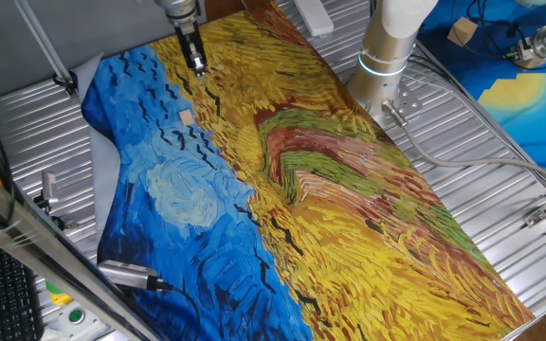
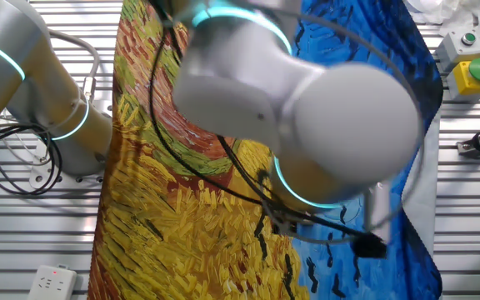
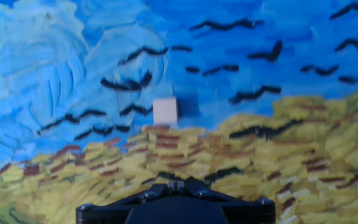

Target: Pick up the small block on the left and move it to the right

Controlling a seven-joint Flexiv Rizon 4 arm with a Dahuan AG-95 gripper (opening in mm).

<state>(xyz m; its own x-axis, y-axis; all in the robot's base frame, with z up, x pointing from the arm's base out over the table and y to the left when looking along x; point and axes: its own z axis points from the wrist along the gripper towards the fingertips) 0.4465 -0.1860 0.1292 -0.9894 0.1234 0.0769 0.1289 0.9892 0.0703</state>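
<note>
The small block [image 1: 187, 117] is a tiny light tan wooden cube. It lies on the painted cloth [image 1: 282, 189], where the blue part meets the yellow part. In the hand view the small block [image 3: 165, 111] sits ahead of the fingers, slightly left of centre. My gripper [image 1: 198, 64] hangs above the cloth, beyond the block and clear of it. In the hand view my gripper [image 3: 176, 184] shows its fingertips pressed together with nothing between them. In the other fixed view the arm's body hides the block and the gripper.
The arm's base [image 1: 385, 57] stands at the cloth's far edge on the ribbed metal table [image 1: 463, 161]. A metal camera with a cable [image 1: 129, 276] is mounted above the cloth's near left edge. A yellow button box [image 2: 473, 73] stands off the cloth.
</note>
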